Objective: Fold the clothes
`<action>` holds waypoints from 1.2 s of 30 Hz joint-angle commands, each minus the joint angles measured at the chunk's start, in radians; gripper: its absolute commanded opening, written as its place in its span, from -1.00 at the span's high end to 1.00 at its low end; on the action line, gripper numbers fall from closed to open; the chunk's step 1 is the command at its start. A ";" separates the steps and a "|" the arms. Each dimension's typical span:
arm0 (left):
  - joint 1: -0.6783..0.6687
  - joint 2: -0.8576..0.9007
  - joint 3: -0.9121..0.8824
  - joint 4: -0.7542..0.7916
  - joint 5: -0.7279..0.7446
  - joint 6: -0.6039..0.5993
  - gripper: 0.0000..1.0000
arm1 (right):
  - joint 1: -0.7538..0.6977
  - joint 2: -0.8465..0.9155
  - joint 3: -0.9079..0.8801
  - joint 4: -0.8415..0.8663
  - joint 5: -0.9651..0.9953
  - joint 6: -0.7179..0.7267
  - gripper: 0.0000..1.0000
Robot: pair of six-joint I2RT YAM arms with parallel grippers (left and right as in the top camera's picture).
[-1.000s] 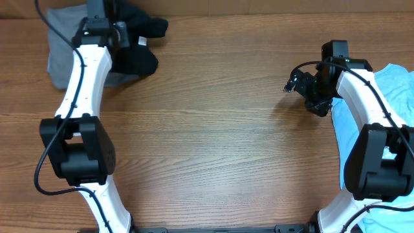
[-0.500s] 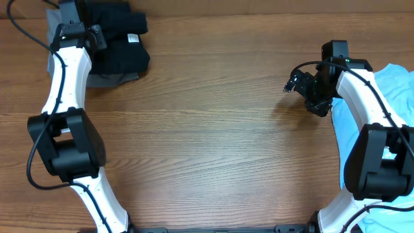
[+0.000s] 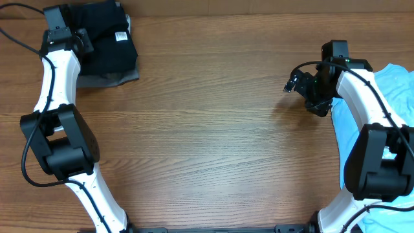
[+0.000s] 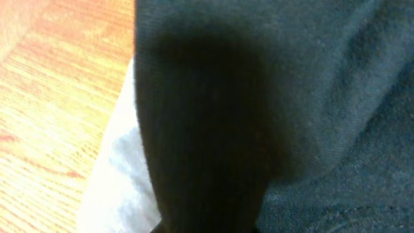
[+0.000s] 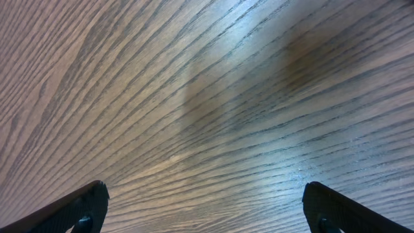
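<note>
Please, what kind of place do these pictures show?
Probably a robot test bench, not a home: two robot arms stand at a wooden table, with a black T-shirt and a light-blue T-shirt at its edges.

The broad middle of the table is lying bare between the two arms, offering free passage across it. In the upper left of the frame a black T-shirt is sitting on a grey garment, with the left arm reaching over them. Along the right edge the right arm is standing beside a light-blue T-shirt, crowding that side.
</note>
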 commanded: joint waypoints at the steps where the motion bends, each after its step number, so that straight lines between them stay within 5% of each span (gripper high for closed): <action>1: 0.011 -0.006 0.030 0.038 -0.030 0.029 0.84 | 0.002 -0.031 0.018 0.003 0.006 0.000 -1.00; 25: 0.083 0.041 0.029 0.126 -0.028 0.056 0.75 | 0.002 -0.031 0.018 0.003 0.006 0.000 -1.00; 36: 0.086 0.108 0.029 0.182 -0.022 0.068 -0.25 | 0.002 -0.031 0.018 0.003 0.006 0.000 -1.00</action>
